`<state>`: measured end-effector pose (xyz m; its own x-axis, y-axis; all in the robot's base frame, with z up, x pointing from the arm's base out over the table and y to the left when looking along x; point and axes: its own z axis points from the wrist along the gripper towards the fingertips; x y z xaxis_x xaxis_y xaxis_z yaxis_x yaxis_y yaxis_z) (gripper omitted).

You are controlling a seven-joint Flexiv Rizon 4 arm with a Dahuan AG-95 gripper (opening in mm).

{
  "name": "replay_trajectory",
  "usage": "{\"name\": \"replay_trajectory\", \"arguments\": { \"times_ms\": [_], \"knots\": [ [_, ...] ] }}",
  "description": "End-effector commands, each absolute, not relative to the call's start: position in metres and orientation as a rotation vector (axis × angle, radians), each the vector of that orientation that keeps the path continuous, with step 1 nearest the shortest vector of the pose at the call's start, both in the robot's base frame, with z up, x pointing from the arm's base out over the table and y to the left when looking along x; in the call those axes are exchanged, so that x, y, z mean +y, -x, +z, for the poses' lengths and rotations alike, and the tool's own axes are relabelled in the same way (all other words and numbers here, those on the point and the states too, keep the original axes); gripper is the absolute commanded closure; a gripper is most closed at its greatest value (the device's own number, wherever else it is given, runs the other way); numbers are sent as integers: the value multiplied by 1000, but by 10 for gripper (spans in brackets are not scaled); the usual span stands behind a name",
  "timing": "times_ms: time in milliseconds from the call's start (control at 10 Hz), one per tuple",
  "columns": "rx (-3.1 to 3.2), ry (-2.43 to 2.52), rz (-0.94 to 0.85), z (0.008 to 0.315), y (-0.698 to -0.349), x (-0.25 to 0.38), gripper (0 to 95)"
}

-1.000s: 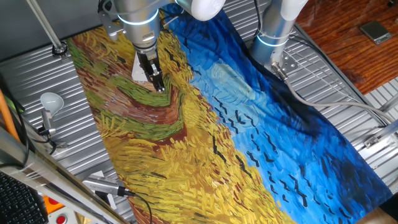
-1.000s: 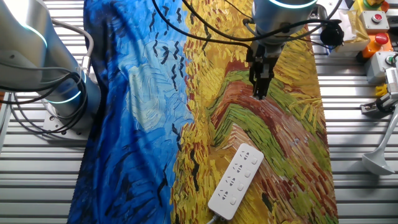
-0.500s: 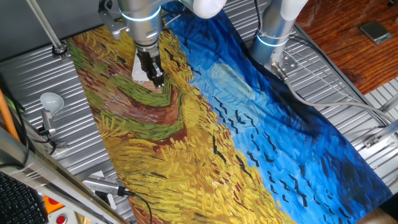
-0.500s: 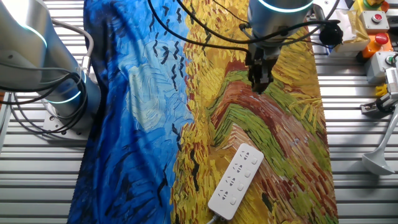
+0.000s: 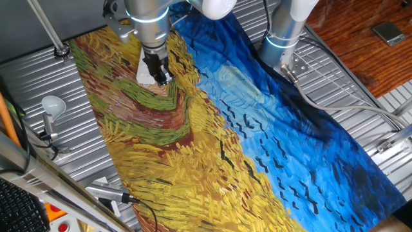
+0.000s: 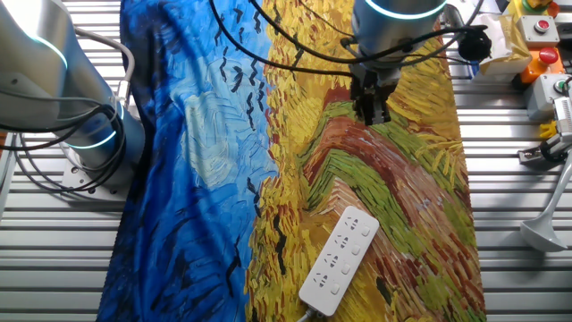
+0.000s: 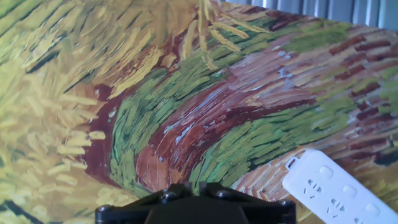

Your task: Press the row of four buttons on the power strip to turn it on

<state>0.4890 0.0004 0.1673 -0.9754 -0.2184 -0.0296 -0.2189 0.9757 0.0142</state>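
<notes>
No brand, label or legible writing is observed on any item. One gripper [image 6: 370,114] is recorded, hanging fingers-down above a painted cloth [image 6: 268,179] of yellow, green, brown and blue brushwork; its fingers are nearly together, only the dark underside of the hand being seen in the hand view. One power strip [image 6: 339,260], white and slim, is noted lying flat on the cloth, well apart from the gripper and untouched by it; in the hand view its rounded end [image 7: 339,194] is seen ahead of the hand and off to one side. In one fixed view only a white portion [image 5: 145,71] is seen just behind the fingers. Socket openings are visible on its top face; the four buttons cannot be told apart with certainty. One white ladle is recorded on the metal table [image 5: 26,84], off the cloth and well apart from the gripper. A second arm base [image 5: 283,32] is noted at the cloth's blue edge.
</notes>
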Motion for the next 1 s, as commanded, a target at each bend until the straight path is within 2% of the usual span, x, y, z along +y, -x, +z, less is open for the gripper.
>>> {"name": "replay_trajectory", "arguments": {
  "times_ms": [100,500,700,1000],
  "knots": [
    [3104,373,22,166,-484,-2,950],
    [3087,549,28,162,-461,-36,950],
    [3003,764,111,152,-447,-58,950],
    [3003,848,59,155,-442,-65,950]
  ]
}}
